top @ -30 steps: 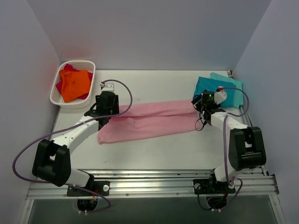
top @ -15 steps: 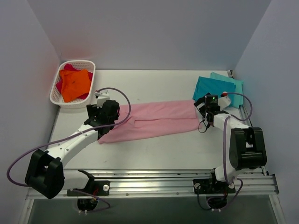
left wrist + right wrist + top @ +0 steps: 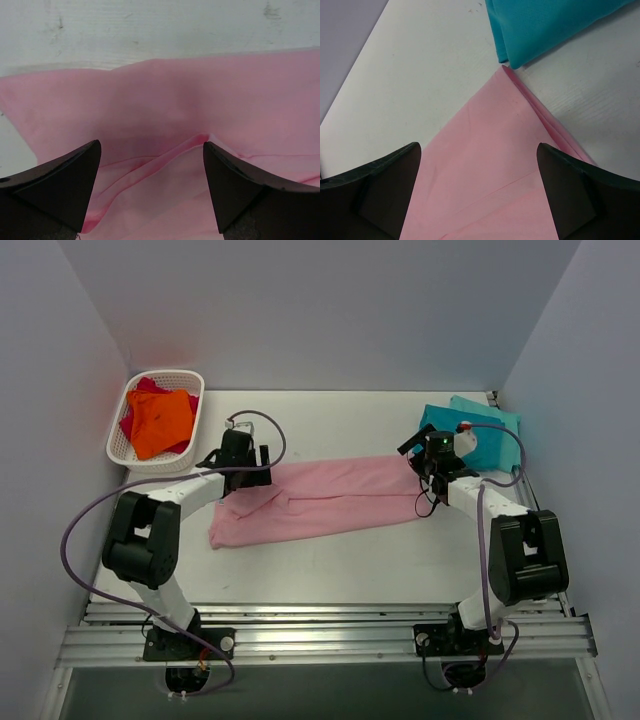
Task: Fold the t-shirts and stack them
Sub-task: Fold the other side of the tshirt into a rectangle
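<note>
The light pink t-shirt (image 3: 330, 498) lies flat as a long folded strip across the middle of the table. My left gripper (image 3: 250, 470) is open low over its far left end; the left wrist view shows pink folds (image 3: 150, 125) between the spread fingertips (image 3: 85, 165), holding nothing. My right gripper (image 3: 425, 460) is open over the shirt's far right corner (image 3: 505, 100). The folded teal t-shirt (image 3: 445, 427) lies on a lighter turquoise one (image 3: 495, 420) at the back right, and its corner (image 3: 545, 25) nearly touches the pink corner.
A white basket (image 3: 118, 445) at the back left holds an orange cloth (image 3: 160, 420) over a red one. Grey walls close in the table on three sides. The arms' rail runs along the near edge.
My left gripper moved toward the shirt's near left side, then came down over its far left end. My right gripper shifted slightly left over the right corner. The shirt has barely moved.
</note>
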{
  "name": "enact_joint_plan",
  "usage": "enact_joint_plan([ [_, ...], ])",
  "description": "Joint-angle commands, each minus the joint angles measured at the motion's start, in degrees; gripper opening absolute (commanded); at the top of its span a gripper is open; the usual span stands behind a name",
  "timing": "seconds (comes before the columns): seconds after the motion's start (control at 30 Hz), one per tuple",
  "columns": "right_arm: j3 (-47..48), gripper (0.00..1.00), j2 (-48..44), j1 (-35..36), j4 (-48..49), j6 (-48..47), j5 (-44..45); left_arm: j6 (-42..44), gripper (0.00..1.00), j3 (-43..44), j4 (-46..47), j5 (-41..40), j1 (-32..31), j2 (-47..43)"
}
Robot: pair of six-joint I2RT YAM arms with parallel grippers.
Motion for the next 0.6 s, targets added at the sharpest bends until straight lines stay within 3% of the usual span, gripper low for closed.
enact_joint_plan([
  [0.0, 2.1, 0.96, 0.2, 0.3, 0.6, -0.8, 0.6, 2.6, 0.91, 2.8, 9.2, 18.5, 2.8, 0.0],
  [0.3, 3.2, 0.96, 1.1, 0.1, -0.4, -1.5, 1.3, 1.2, 0.9, 1.6, 13.0, 32.0, 5.1, 2.1],
  [0.57, 2.8, 0.96, 1.2, -0.7, -1.0, -1.8, 1.7, -0.2, 0.86, 0.4, 11.5, 30.9, 5.7, 4.1],
])
